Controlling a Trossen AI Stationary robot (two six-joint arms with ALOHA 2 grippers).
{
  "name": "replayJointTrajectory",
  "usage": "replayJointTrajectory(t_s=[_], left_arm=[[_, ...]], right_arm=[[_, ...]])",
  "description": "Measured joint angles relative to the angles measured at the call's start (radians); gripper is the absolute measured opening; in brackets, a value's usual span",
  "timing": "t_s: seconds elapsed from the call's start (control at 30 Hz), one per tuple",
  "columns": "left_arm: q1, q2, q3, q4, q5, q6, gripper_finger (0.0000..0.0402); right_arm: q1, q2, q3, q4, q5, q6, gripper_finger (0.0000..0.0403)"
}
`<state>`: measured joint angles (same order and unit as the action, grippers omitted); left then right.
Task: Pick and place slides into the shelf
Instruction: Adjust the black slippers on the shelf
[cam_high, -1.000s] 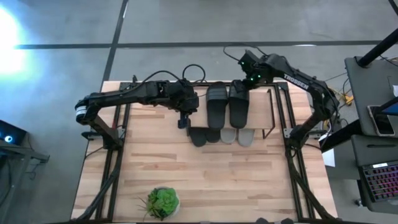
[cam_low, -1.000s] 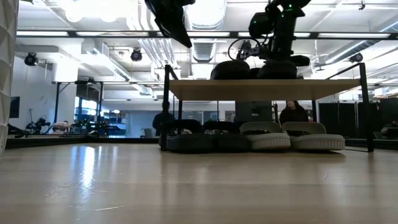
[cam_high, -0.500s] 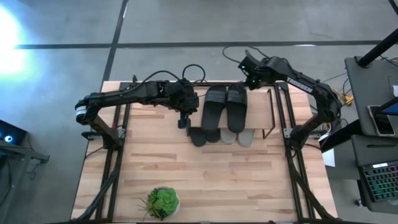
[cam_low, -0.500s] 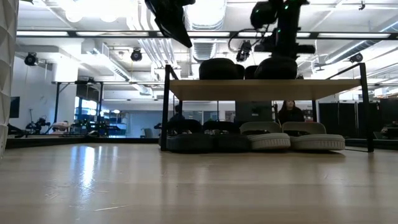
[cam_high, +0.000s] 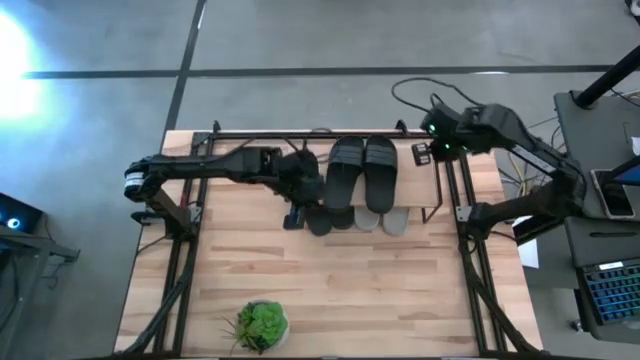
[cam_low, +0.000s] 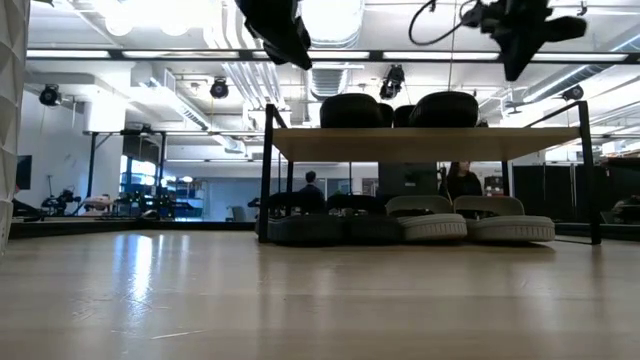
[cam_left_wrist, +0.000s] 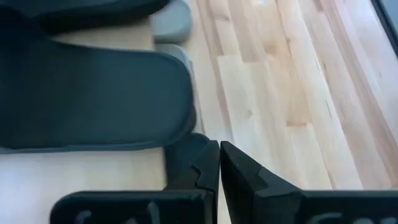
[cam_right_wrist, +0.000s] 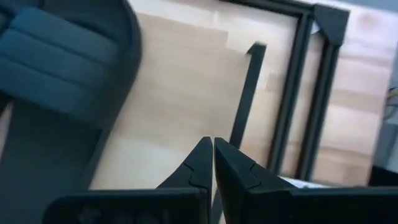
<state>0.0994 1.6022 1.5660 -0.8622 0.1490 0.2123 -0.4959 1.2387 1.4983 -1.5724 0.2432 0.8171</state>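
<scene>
A dark pair of slides lies side by side, soles down, on the shelf's top board, seen end-on in the low view as slides. Under the board, a second dark pair and a light grey pair stand on the table, their ends poking out toward the near edge. My left gripper hangs shut above the shelf's left end, and its wrist view shows the shut fingertips beside a slide sole. My right gripper, shut, hovers over the shelf's right end, clear of the slides.
A small green plant stands near the table's near edge, left of centre. The shelf's thin black legs and the table's black frame rails run close to my right gripper. Bare wooden tabletop lies between shelf and plant.
My right gripper, which was down at the far end of the right-hand slide on top of the shelf, has risen and pulled away toward the table's right edge. That slide now lies straight beside its partner. My left gripper has shifted slightly toward the near edge.
</scene>
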Motion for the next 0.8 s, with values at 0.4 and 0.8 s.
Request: replayJointTrajectory(t_s=[0.4,0.8], left_arm=[[-0.028,0.059,-0.066,0.184,0.000,0.003,0.0000],[-0.047,0.115,-0.070,0.184,0.039,0.003,0.0000]], right_arm=[[0.171,-0.037,-0.107,0.009,0.017,0.206,0.0009],[0.186,-0.033,-0.121,0.009,0.019,0.223,0.0009]])
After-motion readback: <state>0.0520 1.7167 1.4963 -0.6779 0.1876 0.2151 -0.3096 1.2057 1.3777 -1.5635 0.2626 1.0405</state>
